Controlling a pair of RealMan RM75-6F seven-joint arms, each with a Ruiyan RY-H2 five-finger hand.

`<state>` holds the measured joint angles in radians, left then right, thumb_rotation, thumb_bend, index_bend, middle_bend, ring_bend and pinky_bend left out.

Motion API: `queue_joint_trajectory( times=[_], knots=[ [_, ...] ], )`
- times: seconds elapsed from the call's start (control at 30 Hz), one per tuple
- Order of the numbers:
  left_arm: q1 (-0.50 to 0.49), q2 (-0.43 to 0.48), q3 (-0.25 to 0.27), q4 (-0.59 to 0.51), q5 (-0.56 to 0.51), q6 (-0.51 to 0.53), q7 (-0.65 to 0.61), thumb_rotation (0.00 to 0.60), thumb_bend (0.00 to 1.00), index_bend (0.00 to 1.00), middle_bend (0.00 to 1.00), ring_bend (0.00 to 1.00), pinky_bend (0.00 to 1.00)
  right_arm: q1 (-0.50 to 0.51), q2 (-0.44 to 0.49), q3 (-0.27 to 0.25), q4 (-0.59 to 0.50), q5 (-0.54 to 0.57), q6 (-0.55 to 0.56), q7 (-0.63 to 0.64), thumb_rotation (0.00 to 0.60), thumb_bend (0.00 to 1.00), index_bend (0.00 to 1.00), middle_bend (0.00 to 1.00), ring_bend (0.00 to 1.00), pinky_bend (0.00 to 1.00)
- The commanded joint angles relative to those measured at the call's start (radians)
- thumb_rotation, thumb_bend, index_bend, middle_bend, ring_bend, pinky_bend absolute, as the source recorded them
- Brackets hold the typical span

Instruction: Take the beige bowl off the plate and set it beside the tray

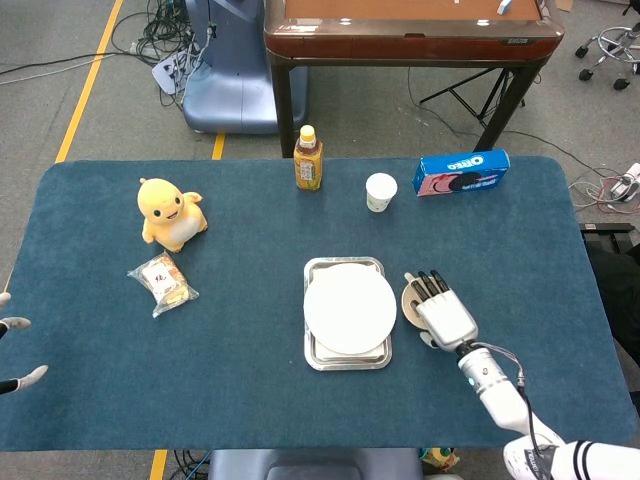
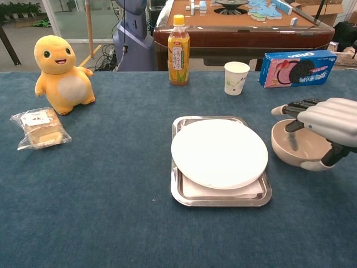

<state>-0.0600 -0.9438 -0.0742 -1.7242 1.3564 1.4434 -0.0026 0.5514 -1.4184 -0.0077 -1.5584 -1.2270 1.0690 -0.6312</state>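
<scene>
While the right hand (image 2: 326, 125) grips the beige bowl (image 2: 298, 149), apparently resting on the worktop (image 2: 111, 212) beside the tray (image 2: 184, 198), release looks due next.

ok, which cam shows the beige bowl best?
Chest view: the beige bowl shows its rim, inside and side wall, sitting beside the tray, with the right hand on it. In head view the bowl is mostly covered by that hand.

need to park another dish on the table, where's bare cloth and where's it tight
Widest bare cloth: the near-left stretch, bordered by the snack packet and the tray. Also free: the far-right area between the cookie box and the right hand. Tight: right of the tray, where that hand holds the beige bowl, and the back row around the bottle and paper cup.
</scene>
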Motion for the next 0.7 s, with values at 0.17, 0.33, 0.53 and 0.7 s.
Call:
queue_joint_trajectory(
  times=[0.17,0.33,0.53,0.7],
  knots=[
    [0.0,0.001,-0.001,0.0,-0.002,0.0,-0.001,0.6,0.05,0.35,0.11,0.02,0.25,-0.032,0.051,-0.006,-0.074,-0.054,0.067,0.013,0.6,0.07,0.28,0.06,0.0,0.04],
    [0.0,0.002,-0.001,0.0,-0.003,-0.001,-0.001,0.6,0.05,0.35,0.11,0.02,0.25,-0.105,0.134,-0.017,-0.179,-0.141,0.215,0.038,0.6,0.07,0.28,0.06,0.0,0.04],
    [0.003,0.002,0.002,-0.013,0.01,0.012,0.013,0.6,0.05,0.35,0.11,0.02,0.25,-0.219,0.187,-0.019,-0.209,-0.211,0.413,0.056,0.6,0.07,0.28,0.06,0.0,0.04],
    [0.007,-0.004,0.008,-0.021,0.029,0.028,0.039,0.6,0.05,0.35,0.11,0.03,0.25,-0.328,0.208,-0.037,-0.187,-0.229,0.532,0.176,0.6,0.07,0.28,0.06,0.0,0.04]
  ],
)
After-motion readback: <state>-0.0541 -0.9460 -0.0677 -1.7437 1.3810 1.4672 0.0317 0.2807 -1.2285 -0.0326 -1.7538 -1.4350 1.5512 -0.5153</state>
